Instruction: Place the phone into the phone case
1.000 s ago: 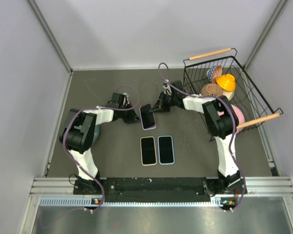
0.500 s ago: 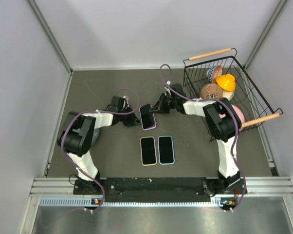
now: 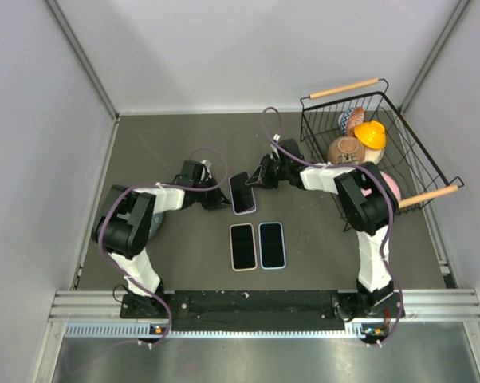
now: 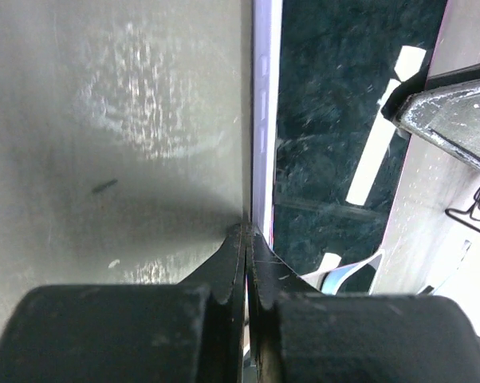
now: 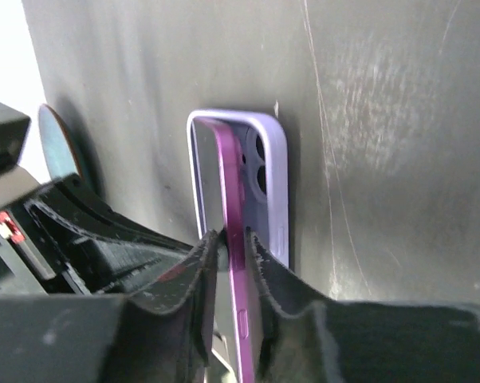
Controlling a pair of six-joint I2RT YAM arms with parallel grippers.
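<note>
Phone tilted half inside lilac case, right hand pinching its edge, left hand closed against case rim

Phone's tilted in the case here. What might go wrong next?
1. The phone stands tilted in the case, pinched by the right tool; released now, it may flop out unseated.
2. The shut left tool only braces the case's edge, so pushing may slide the case.

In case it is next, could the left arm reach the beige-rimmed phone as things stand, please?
Probably yes: the beige-rimmed phone lies flat, uncovered, though the left gripper is shut against the lilac case.
</note>
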